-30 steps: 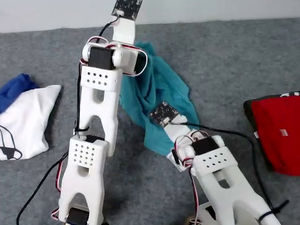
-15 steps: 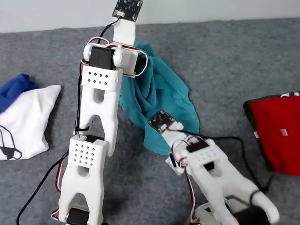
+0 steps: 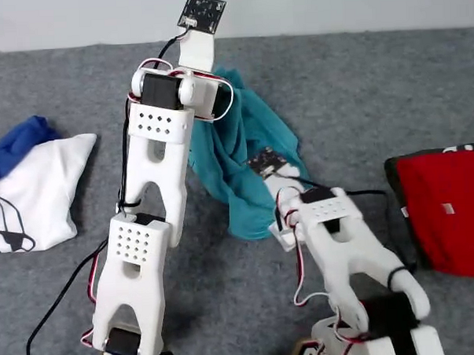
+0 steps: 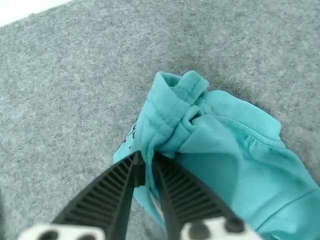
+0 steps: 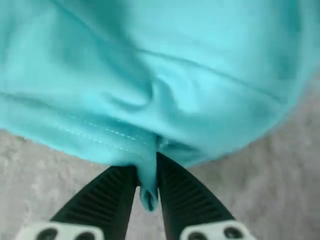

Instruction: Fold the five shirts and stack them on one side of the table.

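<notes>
left gripper [image 4: 145, 161]: pinches ribbed edge of crumpled teal cotton shirt [image 3: 251, 145], far side | right gripper [image 5: 148, 175]: pinches hem, near side | long axis: spans grip to grip

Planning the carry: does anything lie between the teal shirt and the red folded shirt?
Only the right arm and a thin black cable cross the grey table between the teal shirt and the red folded shirt; nothing else visible lies there.

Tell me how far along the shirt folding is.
Done: the red shirt lies folded at the right, a dark layer beneath. In hand: the left end effector and right end effector pinch the teal shirt. Remaining: white shirt and blue shirt, loose, unstacked.
</notes>
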You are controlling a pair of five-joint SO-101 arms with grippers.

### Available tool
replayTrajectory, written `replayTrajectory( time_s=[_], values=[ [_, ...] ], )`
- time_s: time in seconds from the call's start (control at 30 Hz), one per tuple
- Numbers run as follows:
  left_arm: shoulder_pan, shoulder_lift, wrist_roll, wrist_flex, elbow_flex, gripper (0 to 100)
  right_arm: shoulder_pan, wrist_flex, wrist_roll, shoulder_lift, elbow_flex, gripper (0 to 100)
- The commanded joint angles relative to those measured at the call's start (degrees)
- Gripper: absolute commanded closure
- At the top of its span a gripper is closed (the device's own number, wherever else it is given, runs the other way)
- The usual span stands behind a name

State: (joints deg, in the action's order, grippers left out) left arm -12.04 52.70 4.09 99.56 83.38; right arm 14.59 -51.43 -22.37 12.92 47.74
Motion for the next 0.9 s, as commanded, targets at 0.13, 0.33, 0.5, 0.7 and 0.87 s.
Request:
replayTrajectory(
  time_s=[0.13,0.33,0.5,0.7,0.87],
  values=[
    [1.9,-4.3,0.3,1.0,0.2,99,-3.6,-20.1,-4.6,25.1,-13.2,98.8],
    [3.7,-4.7,0.4,1.1,0.2,99,-9.6,-28.2,-6.0,42.2,-18.9,98.8],
    [2.1,-4.7,-0.2,1.2,-1.2,98,-10.2,-30.8,-2.8,50.2,-20.3,98.8],
    [-2.4,-4.7,-6.2,1.1,-19.2,88,-10.2,-32.1,-2.7,52.0,-19.9,98.8],
    [-2.5,-4.7,-6.5,1.1,-21.9,85,-10.2,-31.7,-2.7,52.1,-16.7,98.8]
  ],
)
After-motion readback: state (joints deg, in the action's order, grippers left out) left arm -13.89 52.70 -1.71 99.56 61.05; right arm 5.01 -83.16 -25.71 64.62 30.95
